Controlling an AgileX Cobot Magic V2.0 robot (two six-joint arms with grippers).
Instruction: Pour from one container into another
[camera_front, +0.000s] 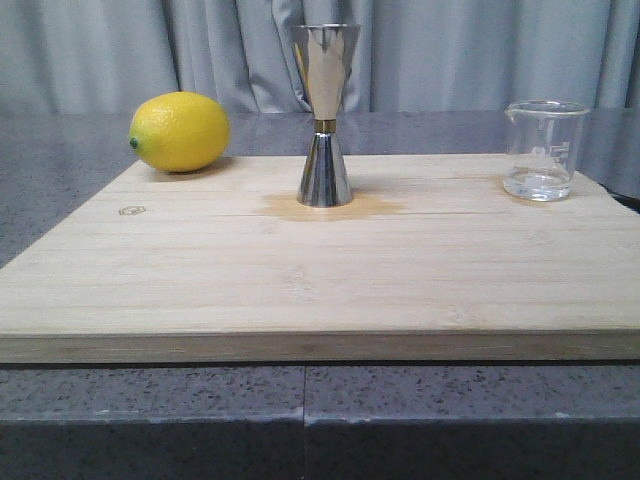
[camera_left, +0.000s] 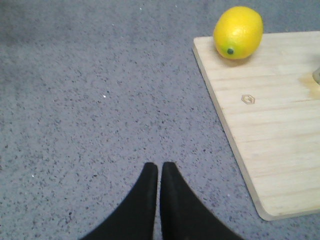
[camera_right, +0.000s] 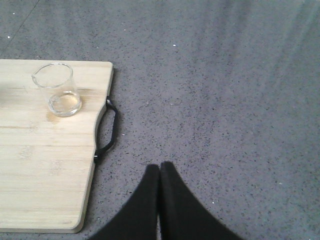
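Observation:
A shiny steel jigger (camera_front: 323, 115) stands upright at the middle back of the wooden board (camera_front: 300, 280). A small clear glass beaker (camera_front: 543, 149) with a little clear liquid in its base stands at the board's back right; the right wrist view shows this beaker (camera_right: 57, 89) too. My left gripper (camera_left: 159, 166) is shut and empty over the grey counter, left of the board. My right gripper (camera_right: 160, 166) is shut and empty over the counter, right of the board. Neither gripper shows in the front view.
A yellow lemon (camera_front: 179, 131) lies at the board's back left corner, the same lemon (camera_left: 238, 32) showing in the left wrist view. A black handle (camera_right: 108, 130) sits on the board's right edge. A yellowish stain (camera_front: 330, 208) surrounds the jigger's base. Grey curtains hang behind.

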